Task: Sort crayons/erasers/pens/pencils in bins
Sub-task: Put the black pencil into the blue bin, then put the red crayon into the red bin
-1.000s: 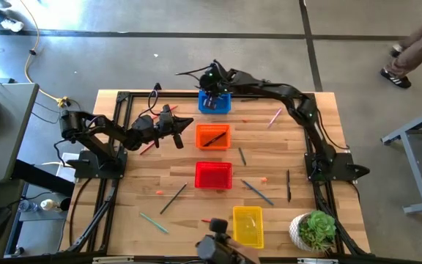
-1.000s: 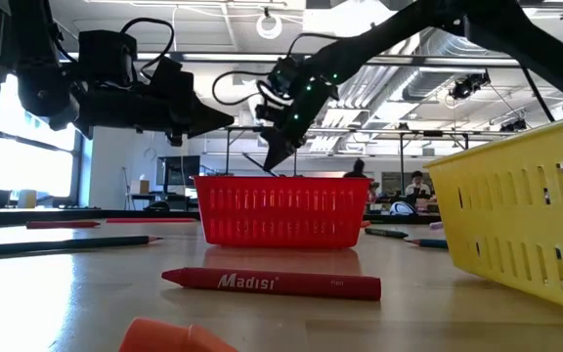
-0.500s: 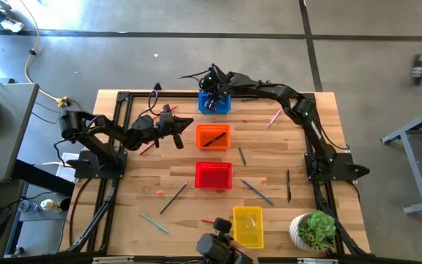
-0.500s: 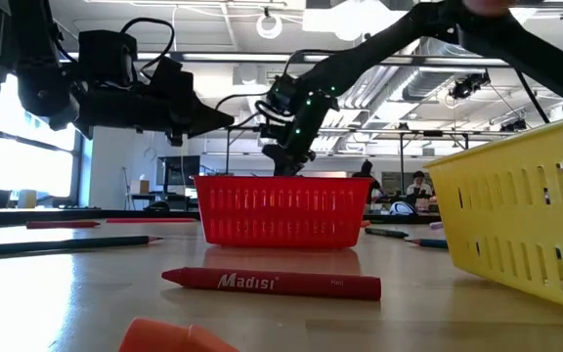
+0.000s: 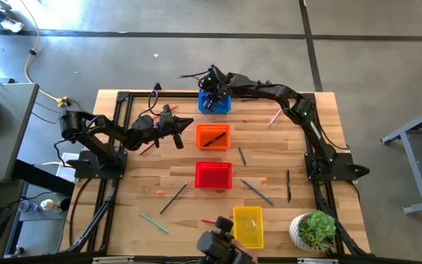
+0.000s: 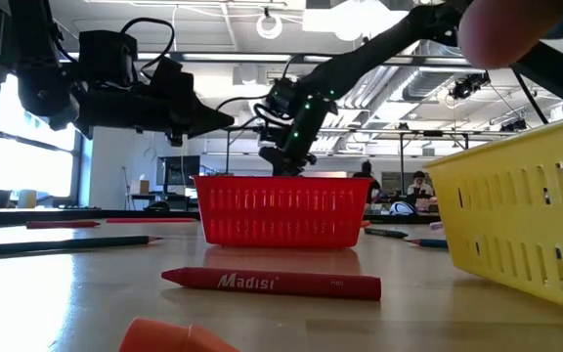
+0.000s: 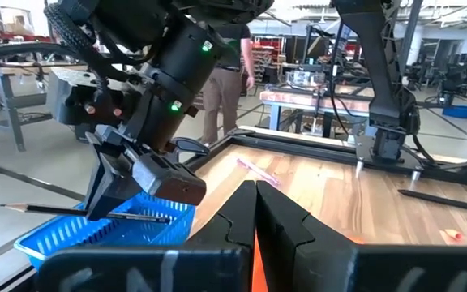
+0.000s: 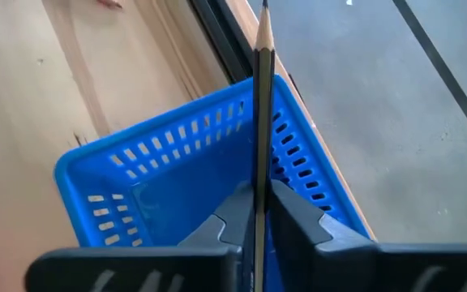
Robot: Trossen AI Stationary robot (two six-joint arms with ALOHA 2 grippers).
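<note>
Right gripper (image 5: 212,91) is over the blue bin (image 5: 215,102) at the table's far edge, fingers nearly closed on a dark pencil (image 8: 261,122); in the right wrist view the pencil runs between the two fingers with its tip out past the bin's far rim, and the bin's mesh wall (image 8: 177,138) sits directly below. In the left wrist view the same pencil (image 7: 79,212) lies level across the bin top, held by the right gripper (image 7: 140,182), sharpened end sticking out beyond the blue bin (image 7: 112,231). Left gripper (image 5: 178,126) hangs above the table just beside the orange bin (image 5: 213,136), fingers closed flat together, holding nothing visible. Orange bin has a dark stick lying inside. Red bin (image 5: 213,175) is next in the row toward the near edge, then the yellow bin (image 5: 247,224). Loose items on the wood: a pink stick (image 5: 275,118) near the right arm, dark pens and pencils around the red bin, a small orange-red eraser (image 5: 264,179) just right of it, and a red crayon (image 6: 272,283) lying in front of the red bin (image 6: 280,210) in the low view.
</note>
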